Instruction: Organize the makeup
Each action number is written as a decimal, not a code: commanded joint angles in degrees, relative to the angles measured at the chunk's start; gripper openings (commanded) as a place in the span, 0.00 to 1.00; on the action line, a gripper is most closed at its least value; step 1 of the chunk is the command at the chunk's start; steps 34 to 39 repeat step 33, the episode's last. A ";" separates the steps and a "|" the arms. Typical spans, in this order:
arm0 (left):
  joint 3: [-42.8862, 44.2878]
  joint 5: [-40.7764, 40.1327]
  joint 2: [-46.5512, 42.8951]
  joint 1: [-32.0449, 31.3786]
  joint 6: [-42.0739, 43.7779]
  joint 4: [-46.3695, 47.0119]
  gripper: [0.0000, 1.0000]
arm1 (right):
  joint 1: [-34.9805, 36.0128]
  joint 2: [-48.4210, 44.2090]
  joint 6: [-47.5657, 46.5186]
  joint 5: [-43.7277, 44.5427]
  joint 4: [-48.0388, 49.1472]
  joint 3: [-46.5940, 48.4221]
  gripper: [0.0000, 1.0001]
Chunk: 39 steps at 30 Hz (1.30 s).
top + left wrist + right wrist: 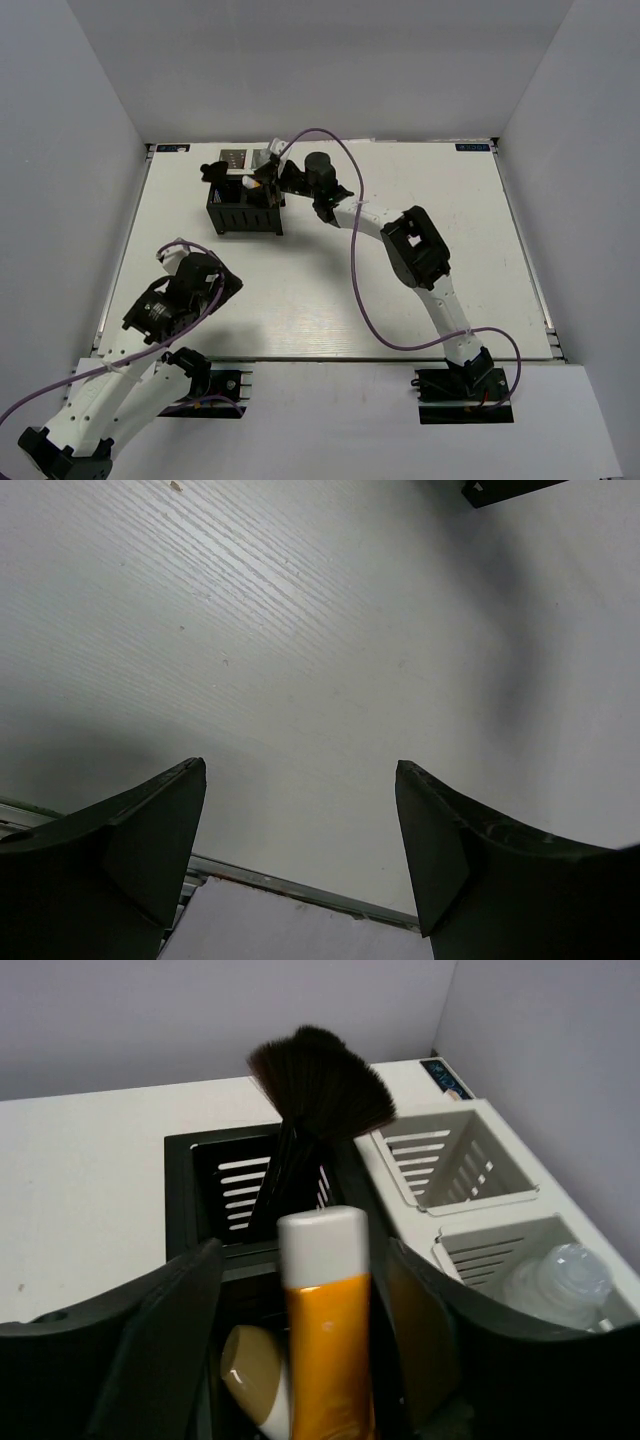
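The right gripper (302,1247) is closest, its two black fingers (160,1350) spread apart with one on each side of the orange tube (328,1360). I can see a gap on both sides, so they are not squeezing it. The tube stands straight up with its white cap on top and its bottom end down inside the black box (182,1195). Just left of the tube sits the egg-shaped sponge (252,1375), tan end up and tipped a little to the left. Behind them a brush (318,1085) stands in the back part of the box. Its black handle goes down into the box and its wide dark head is up, leaning to the right. Beside the box are two white bins (455,1160), and the near one holds a tiny clear bottle (562,1280). The box sits toward the far side of the table (300,300). The left gripper (300,768) hangs wide open over bare table near the front edge.
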 commanded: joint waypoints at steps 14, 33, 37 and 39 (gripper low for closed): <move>3.78 1.91 -0.33 0.38 4.73 8.23 0.56 | -3.59 -20.37 -12.91 3.80 -42.31 9.77 0.89; 7.11 7.28 1.59 0.38 17.39 21.16 0.98 | -11.68 -71.53 -11.09 28.94 -42.29 -49.11 0.89; 7.11 7.28 1.59 0.38 17.39 21.16 0.98 | -11.68 -71.53 -11.09 28.94 -42.29 -49.11 0.89; 7.11 7.28 1.59 0.38 17.39 21.16 0.98 | -11.68 -71.53 -11.09 28.94 -42.29 -49.11 0.89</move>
